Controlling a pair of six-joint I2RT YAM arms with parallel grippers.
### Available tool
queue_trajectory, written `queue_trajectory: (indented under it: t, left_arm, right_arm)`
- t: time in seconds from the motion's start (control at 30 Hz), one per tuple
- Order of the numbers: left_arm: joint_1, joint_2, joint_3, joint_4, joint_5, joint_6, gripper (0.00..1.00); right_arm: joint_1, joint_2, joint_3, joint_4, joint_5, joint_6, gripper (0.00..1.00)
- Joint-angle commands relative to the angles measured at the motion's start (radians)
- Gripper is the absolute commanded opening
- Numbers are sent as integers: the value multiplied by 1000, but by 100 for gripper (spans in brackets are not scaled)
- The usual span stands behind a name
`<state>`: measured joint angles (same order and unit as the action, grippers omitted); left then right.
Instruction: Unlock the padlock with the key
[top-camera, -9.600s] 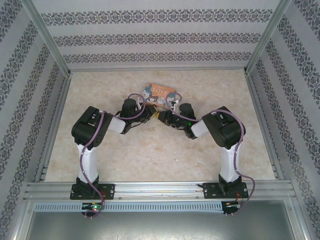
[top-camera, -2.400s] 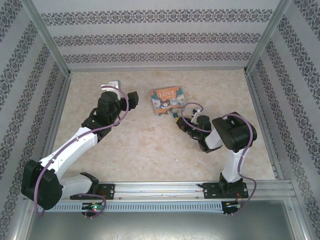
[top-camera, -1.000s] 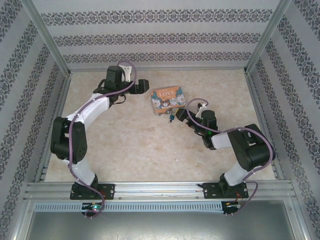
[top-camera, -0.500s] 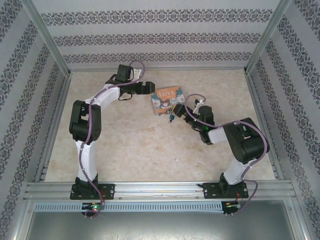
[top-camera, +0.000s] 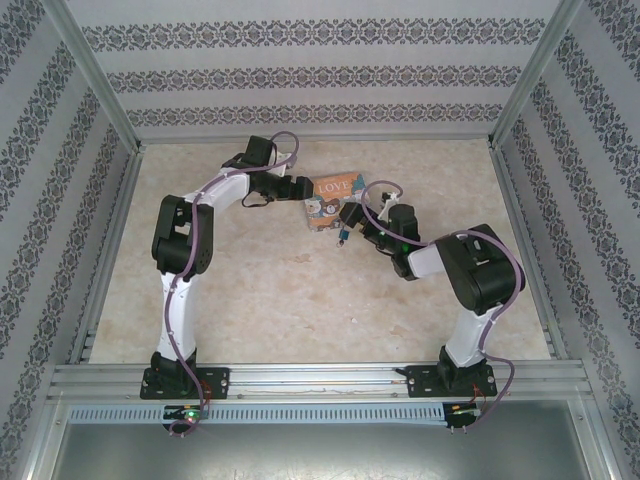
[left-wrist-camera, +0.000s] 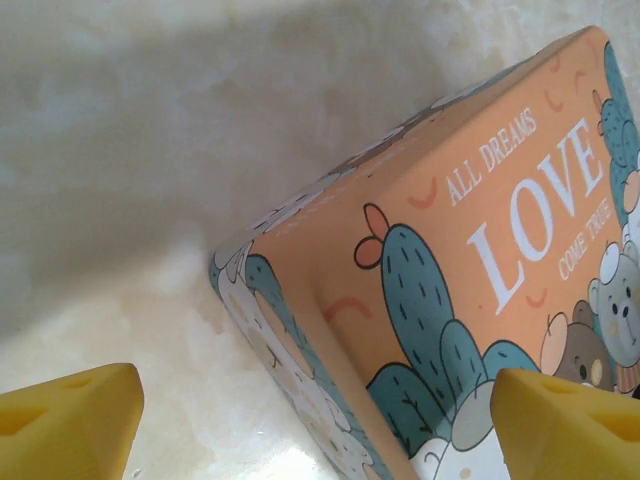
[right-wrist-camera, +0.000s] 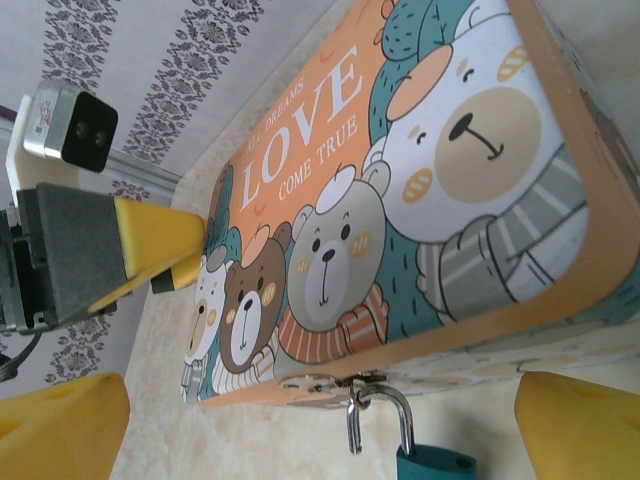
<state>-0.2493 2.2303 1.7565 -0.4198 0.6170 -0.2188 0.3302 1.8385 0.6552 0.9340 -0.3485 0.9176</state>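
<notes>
Padlock (right-wrist-camera: 432, 463) at tin (right-wrist-camera: 400, 180) edge; right tool (right-wrist-camera: 320, 435) spread nearby.

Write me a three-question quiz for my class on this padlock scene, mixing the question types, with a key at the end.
1. True or false: the padlock hangs at the front edge of the LOVE tin.
2. Multiple choice: the right claw is
A. open, its pads wide apart
B. shut on the padlock
C. shut on the tin
3. Short answer: is the left claw or the right claw nearer the padlock?

Key: 1 true; 2 A; 3 the right claw.
</notes>
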Motion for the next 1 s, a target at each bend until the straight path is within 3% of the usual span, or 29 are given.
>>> queue_trajectory:
  t: [0.0,0.47,0.97]
  left_arm:
    - [-11,-2,-28,-53,-21,40,89]
    - [-15,-94,-260,18,-54,-4,89]
    - [13,-251,-264,143,-73,-88,89]
  right_arm:
    - [6,20,33,11,-5,0,98]
    - [-22,47,123,-44,-63,-74,98]
    - [-28,-97,-47,-76,33,-98,98]
